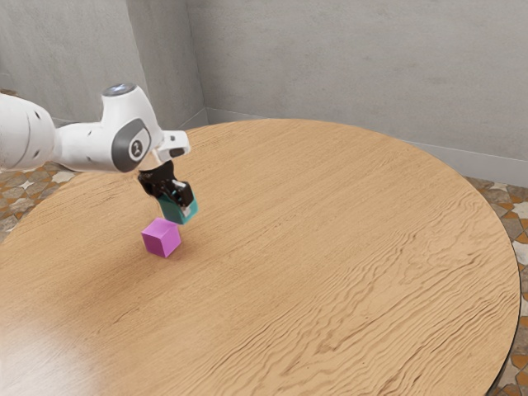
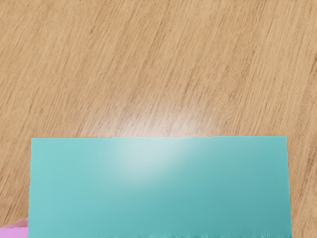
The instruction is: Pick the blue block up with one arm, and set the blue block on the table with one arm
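My black gripper (image 1: 176, 202) comes down from the arm with its fingers on two sides of the teal-blue block (image 1: 172, 208), shut on it. In the exterior view the block is slightly tilted, just above the pink block in the picture; whether it touches the wooden table (image 1: 330, 239) I cannot tell. The wrist view has the flat upper face of the blue block (image 2: 158, 188) large and close under my hand, over the wood grain.
A pink-purple block (image 1: 161, 238) rests on the table close by the held block, toward the exterior view's lower left. In the wrist view a corner of the pink block (image 2: 14, 232) peeks out beside the blue one. Grey walls stand beyond the round table's edge.
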Robot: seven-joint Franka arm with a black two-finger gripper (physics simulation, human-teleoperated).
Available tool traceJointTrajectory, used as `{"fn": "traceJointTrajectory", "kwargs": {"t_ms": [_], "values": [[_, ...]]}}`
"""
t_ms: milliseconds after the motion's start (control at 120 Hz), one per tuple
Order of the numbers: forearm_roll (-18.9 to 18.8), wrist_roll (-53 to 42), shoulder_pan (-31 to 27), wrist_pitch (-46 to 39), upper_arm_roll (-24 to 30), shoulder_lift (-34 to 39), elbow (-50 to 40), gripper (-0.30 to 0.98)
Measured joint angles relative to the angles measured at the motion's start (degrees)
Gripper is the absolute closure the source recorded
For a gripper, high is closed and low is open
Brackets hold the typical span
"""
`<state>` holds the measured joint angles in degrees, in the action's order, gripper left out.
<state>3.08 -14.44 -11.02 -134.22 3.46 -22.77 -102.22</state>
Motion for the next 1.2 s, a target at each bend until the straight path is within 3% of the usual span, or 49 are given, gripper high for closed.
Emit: {"fn": "traceJointTrajectory", "kwargs": {"t_ms": [117, 367, 500, 717, 783, 967, 1075, 1200], "values": [[0.05, 1.54, 3.71, -0.03, 0.41, -3.79, 4.08, 0.29], [0.29, 4.1, 5.9, -0.05, 1.94, -17.07, 14.56, 0.29], [0.32, 5.27, 5.99, -0.12, 2.15, -18.43, 14.99, 0.26], [0.99, 6.36, 6.59, -0.05, 1.96, -16.22, 14.19, 0.1], [1.02, 6.7, 7.71, -0.03, 1.28, -12.2, 11.66, 0.07], [0.64, 7.73, 10.9, 2.68, -0.85, 16.14, -5.9, 0.03], [-0.24, 8.22, 9.85, 9.28, -1.05, 25.2, -7.36, 0.02], [-1.44, 8.64, 8.82, 15.83, -1.08, 28.37, -7.96, 0.01]]}}
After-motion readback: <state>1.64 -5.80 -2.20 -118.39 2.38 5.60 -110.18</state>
